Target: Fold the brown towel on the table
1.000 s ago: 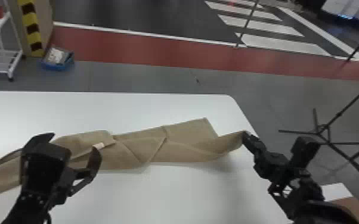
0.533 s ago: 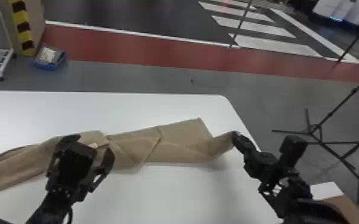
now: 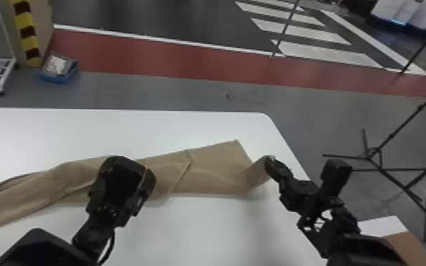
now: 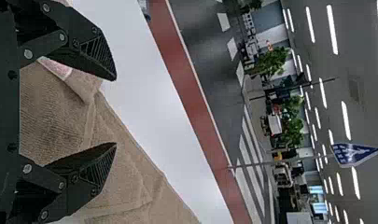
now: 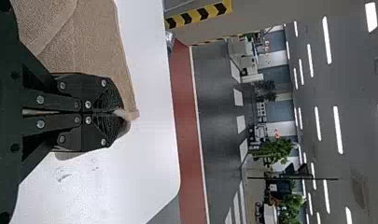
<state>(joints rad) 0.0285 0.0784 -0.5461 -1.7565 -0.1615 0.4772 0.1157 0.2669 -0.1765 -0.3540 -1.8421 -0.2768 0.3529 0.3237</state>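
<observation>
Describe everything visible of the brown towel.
The brown towel looks like soft, textured cloth with hemmed edges and a small pale pink patch. It stretches lengthwise across the white table, loosely layered, with diagonal folds and creases near its middle. At its right end, the right end effector pinches a corner. Its left end runs out of the head view.

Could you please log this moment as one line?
right gripper: shut on brown towel | left gripper: open, over towel | towel: folds uneven, on table

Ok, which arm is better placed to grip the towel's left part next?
Probably left: the left gripper is open near that part, while the right gripper is shut on the towel's right end.
</observation>
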